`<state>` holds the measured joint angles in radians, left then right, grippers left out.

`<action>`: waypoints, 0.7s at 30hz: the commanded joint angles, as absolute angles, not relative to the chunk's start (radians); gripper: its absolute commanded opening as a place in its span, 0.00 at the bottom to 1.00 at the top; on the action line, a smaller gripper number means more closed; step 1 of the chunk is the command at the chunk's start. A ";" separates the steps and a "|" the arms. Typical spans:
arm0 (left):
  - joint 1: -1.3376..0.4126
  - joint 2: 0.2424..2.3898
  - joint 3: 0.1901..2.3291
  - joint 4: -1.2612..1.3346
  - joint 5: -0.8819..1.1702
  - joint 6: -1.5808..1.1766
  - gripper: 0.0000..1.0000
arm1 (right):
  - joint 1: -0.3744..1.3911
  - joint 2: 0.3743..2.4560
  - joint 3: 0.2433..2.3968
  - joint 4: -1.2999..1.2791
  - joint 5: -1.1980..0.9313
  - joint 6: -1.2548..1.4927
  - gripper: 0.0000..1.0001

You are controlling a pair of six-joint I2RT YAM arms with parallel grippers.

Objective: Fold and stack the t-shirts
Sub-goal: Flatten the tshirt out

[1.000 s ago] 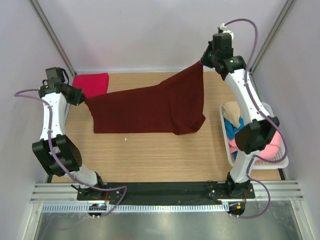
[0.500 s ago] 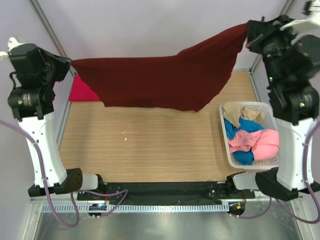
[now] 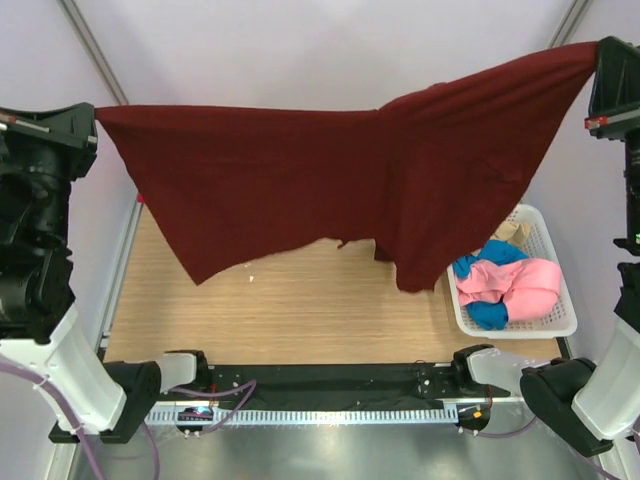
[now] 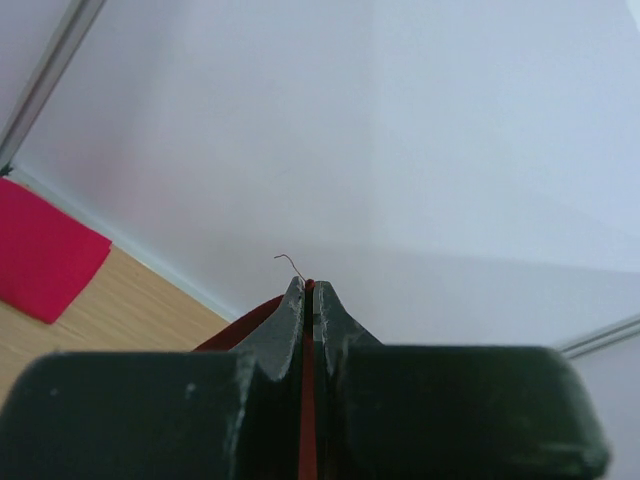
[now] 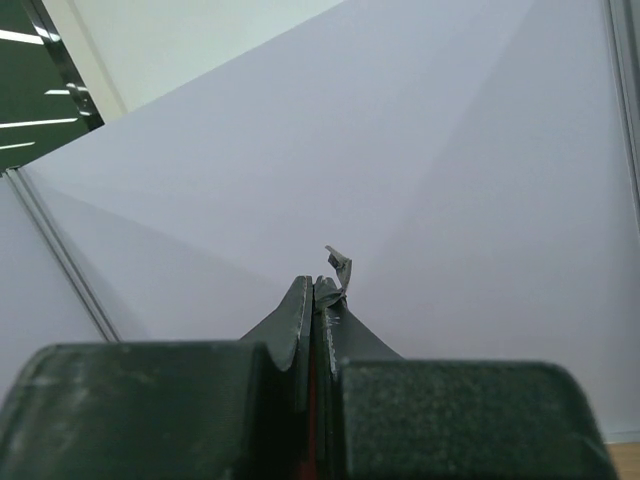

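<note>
Maroon tee (image 3: pixel 330 190): stretching aloft, pinching w/ L gripper (image 4: pixel 308 290) & R gripper (image 5: pixel 314 290); leaving all folding bar crimson tee (image 4: pixel 40 255).

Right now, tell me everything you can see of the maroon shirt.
The maroon t-shirt is soft, plain dark-red cloth, unfolded and stretched wide in the air over the table. The left jaws pinch its left top corner, the right jaws its higher right corner; both are shut on it. Its top edge sags between them, the bottom edge hangs uneven, lowest at right by the basket.
</note>
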<state>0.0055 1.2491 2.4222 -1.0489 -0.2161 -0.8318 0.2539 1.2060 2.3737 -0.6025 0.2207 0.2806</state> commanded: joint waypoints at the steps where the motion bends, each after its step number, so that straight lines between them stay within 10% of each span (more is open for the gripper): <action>1: -0.043 1.204 2.454 -0.996 -0.320 -0.772 0.00 | 0.252 1.178 2.434 -0.598 0.236 0.241 0.01; 21: -0.109 1.123 2.399 -0.913 -0.430 -0.681 0.00 | 0.250 1.198 2.439 -0.532 0.186 0.135 0.01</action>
